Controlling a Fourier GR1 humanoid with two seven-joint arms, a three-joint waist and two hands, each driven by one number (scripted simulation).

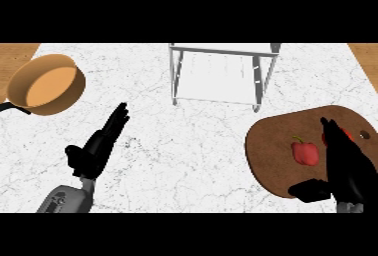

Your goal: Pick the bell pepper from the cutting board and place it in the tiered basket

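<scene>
**Ana:** Right hand sits over the cutting board at the right of the counter, fingers stretched straight up the view, thumb out to the left low down. Nothing in it.

**Ben:** And the bell pepper?

**Ana:** Red, green stem, lying on the brown board just left of those fingers. Touching or a sliver apart, I can't tell. A second scrap of red shows by the fingers further up; what it is I can't tell.

**Ben:** Left side?

**Ana:** Left hand over the bare marble counter, fingers straight and pointing up and right, holding nothing. Well apart from the board.

**Ben:** The basket?

**Ana:** Tiered basket, a white wire frame, stands at top centre, up and left of the board. Nothing visible inside it.

**Ben:** Anything else?

**Ana:** An orange pan with a dark handle at top left. No writing or labels readable anywhere, only a small dark hole near the board's right edge.
</scene>
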